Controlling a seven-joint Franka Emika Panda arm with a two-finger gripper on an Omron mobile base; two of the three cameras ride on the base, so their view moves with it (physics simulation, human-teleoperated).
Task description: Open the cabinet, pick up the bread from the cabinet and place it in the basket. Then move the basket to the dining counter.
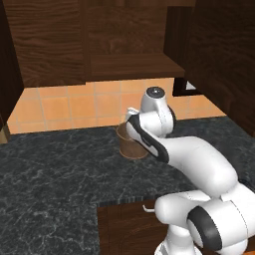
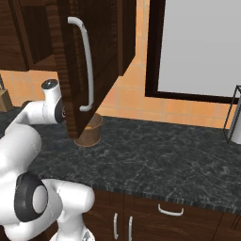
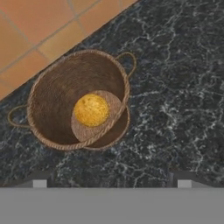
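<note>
**Bun in the woven basket on the black granite counter**

Bread: a small round golden-yellow bun point(image 3: 91, 110) with a slightly mottled crust lies on the flat floor of the small round brown woven basket point(image 3: 57, 94), a little off centre. It is far smaller than the basket's mouth. The basket tapers toward its base, has a thin rim, and carries a thin loop handle on each of two opposite sides. It holds the bun alone.

The basket point(image 1: 127, 144) stands upright on the black speckled granite counter point(image 1: 55, 174), close to the counter's back edge, where the orange tiled wall point(image 1: 60, 107) begins. In the left base view the white arm hides part of it; in the right base view the basket point(image 2: 92, 131) shows just below the lower corner of the open door.

The dark brown wood-grain wall cabinet point(image 1: 132, 64) above is open. Its flat door point(image 2: 99, 56), with a long vertical silver bar handle point(image 2: 87, 63), swings out over the counter.

The two-finger gripper point(image 3: 111, 181) hangs above the basket and looks down into it. Its dark fingertips point(image 3: 39, 180) stand wide apart and hold nothing, clear of basket and bun.
</note>
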